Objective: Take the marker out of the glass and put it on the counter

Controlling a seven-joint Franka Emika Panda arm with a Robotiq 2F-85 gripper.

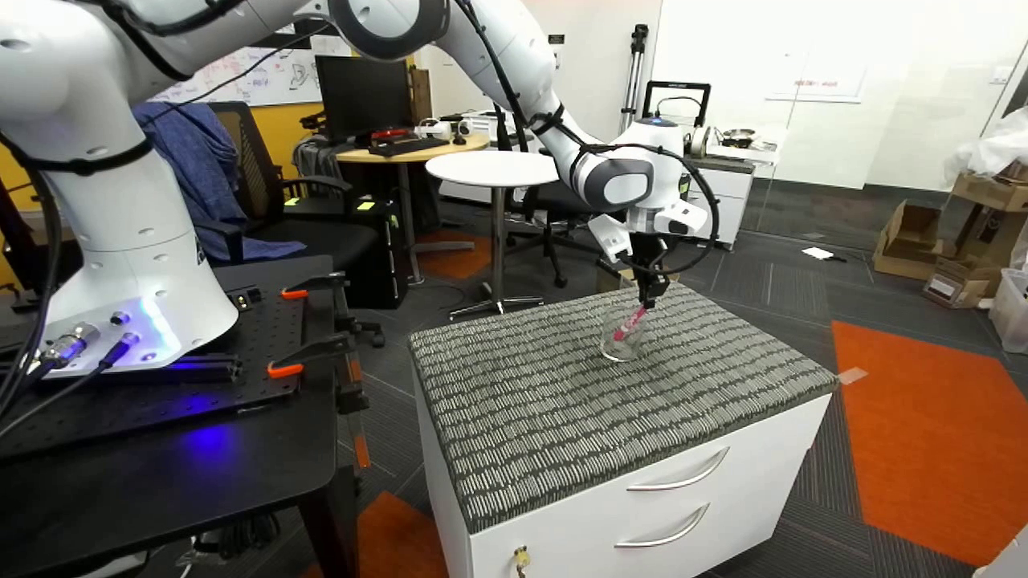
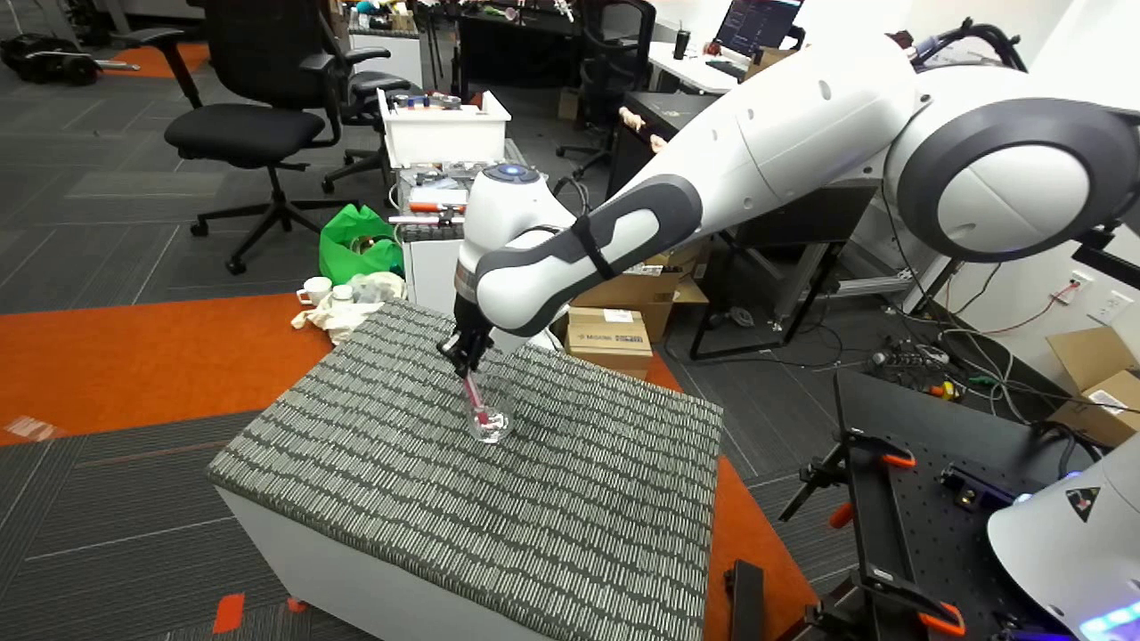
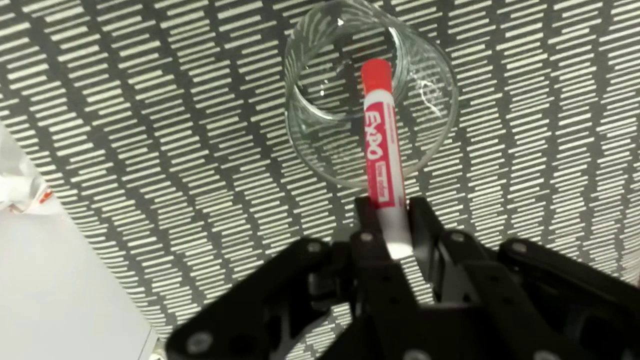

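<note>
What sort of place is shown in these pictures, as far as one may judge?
Probably a robotics lab with office furniture: there is a robot arm, a whiteboard covered in writing, and an office chair standing on the floor.

Bench [image 1: 522, 425]: shared by all; in both exterior views I look down from well back.
Robot base [image 1: 144, 281]: left, in an exterior view facing the monitor [image 1: 365, 92].
Green bag [image 2: 356, 242]: beyond, upper left, in an exterior view.
Glass [image 3: 342, 100]: my wrist view faces it from close above.
</note>
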